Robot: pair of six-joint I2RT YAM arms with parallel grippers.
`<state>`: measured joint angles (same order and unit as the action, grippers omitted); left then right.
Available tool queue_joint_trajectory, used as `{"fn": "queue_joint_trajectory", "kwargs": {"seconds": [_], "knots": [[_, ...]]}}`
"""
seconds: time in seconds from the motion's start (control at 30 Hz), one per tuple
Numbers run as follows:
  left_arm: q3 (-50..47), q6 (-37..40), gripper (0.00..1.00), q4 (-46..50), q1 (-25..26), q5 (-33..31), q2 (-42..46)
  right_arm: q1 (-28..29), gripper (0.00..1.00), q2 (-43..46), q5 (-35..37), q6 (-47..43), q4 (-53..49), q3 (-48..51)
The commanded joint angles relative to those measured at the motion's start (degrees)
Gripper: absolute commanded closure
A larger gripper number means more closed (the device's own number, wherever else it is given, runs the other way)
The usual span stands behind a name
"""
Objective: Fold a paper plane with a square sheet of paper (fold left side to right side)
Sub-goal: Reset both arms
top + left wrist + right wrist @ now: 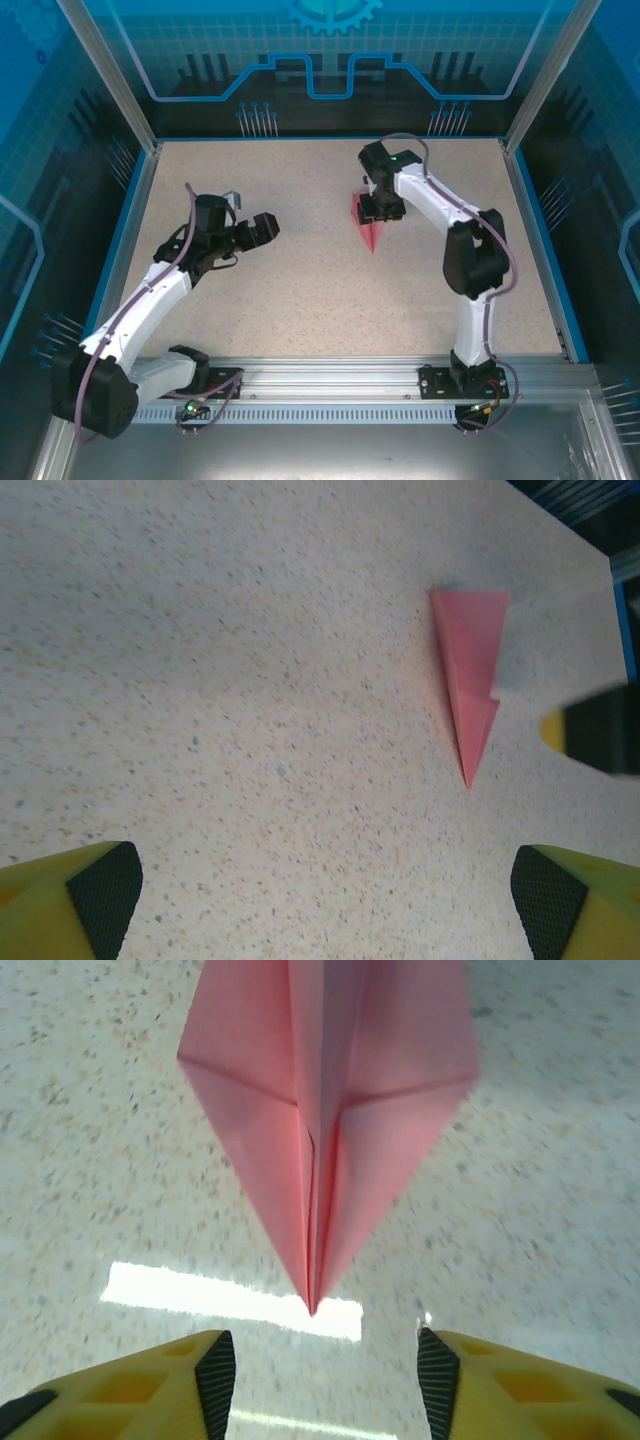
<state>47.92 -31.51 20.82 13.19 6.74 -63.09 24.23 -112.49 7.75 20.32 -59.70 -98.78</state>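
**Right end effector** (325,1372): I log it released, the yellow fingers (205,1375) spread with bare tabletop (90,1160) between them and nothing grasped. It hangs low over the paper, just right of the middle of the surface. The paper's sharp tip lies just ahead of the gap, not inside it.

**Left end effector** (325,900): I log it released and empty too, the pads wide apart. In the top view it sits (262,228) toward the left, well apart from the paper.

**Paper plane** (325,1110): pink-red, lying on the tabletop under the right end effector (383,208), wide end far, point toward the near edge (371,232). The right wrist view shows two slanted flaps meeting along a centre crease. From the left wrist it reads as a narrow dart (472,670).

**Tabletop** (300,300): speckled beige, blue-edged, otherwise bare around the paper.

**Progress**: I judge the folding largely done, since no flat square remains and the dart shape is formed. I cannot tell whether the left-over-right fold lies fully closed. What is left, by my estimate, is at most pressing that crease.
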Motion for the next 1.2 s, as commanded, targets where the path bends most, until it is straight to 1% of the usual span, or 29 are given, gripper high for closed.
{"fn": "queue_joint_trajectory", "kwargs": {"seconds": [0.0, 0.1, 0.17, 0.2, 0.27, 0.37, 0.47, 0.57, 0.67, 0.73, 0.8, 0.87, 0.93, 1.03, 1.17], "knots": [[1.45, 1.31, 0.01, 0.83, -3.00, -2.66, 2.82, -0.26, 0.37, 9.26, 3.84, -3.27, 1.50, 5.66], [-0.61, 3.21, 0.01, -1.78, -4.54, -10.57, 4.95, -0.91, 0.25, 18.10, 7.84, -6.23, 8.01, 14.31], [-3.51, 5.09, 0.01, -6.16, -4.73, -17.18, 6.68, -2.33, 0.15, 23.21, 9.88, -7.08, 12.85, 20.07], [-5.67, 5.92, 0.01, -8.96, -4.75, -21.04, 7.74, -3.32, 0.11, 25.63, 10.32, -7.25, 15.33, 23.19], [-9.88, 8.66, 0.01, -15.68, -4.93, -26.50, 9.47, -5.85, 0.01, 29.71, 10.08, -7.24, 21.46, 29.17], [-14.65, 12.86, 0.01, -23.09, -4.97, -33.15, 10.31, -10.91, 0.01, 33.47, 7.11, -7.67, 30.23, 37.38], [-15.27, 17.50, 0.01, -23.94, -5.34, -35.74, 8.39, -15.56, 0.01, 35.62, 5.29, -8.67, 40.35, 45.64], [-16.70, 21.15, 0.01, -27.03, -5.64, -36.63, 5.38, -18.79, 0.01, 36.61, 4.11, -11.15, 55.34, 55.97], [-19.36, 24.48, 0.01, -33.54, -5.89, -35.96, 2.09, -20.42, 0.01, 35.39, 3.41, -12.66, 70.28, 63.58], [-20.60, 26.33, 0.01, -37.64, -6.23, -34.53, -0.62, -20.55, 0.01, 33.06, 3.21, -14.35, 77.91, 65.90], [-21.10, 27.91, 0.01, -40.31, -6.55, -32.05, -3.46, -20.60, 0.01, 31.17, 3.14, -16.42, 80.69, 65.81], [-22.07, 29.22, 0.01, -43.86, -6.94, -29.37, -5.70, -20.47, 0.01, 30.67, 2.30, -18.79, 87.73, 67.77], [-23.35, 30.05, 0.01, -48.50, -7.33, -27.02, -7.78, -21.26, 0.01, 29.24, -0.29, -18.53, 92.14, 69.37], [-25.24, 30.87, 0.01, -54.88, -8.20, -23.31, -10.74, -21.15, 0.01, 26.10, -3.58, -20.35, 104.90, 74.86], [-26.77, 32.34, 0.01, -63.01, -9.27, -18.82, -14.70, -21.81, 0.01, 26.39, -6.71, -20.59, 103.05, 74.32]]}}
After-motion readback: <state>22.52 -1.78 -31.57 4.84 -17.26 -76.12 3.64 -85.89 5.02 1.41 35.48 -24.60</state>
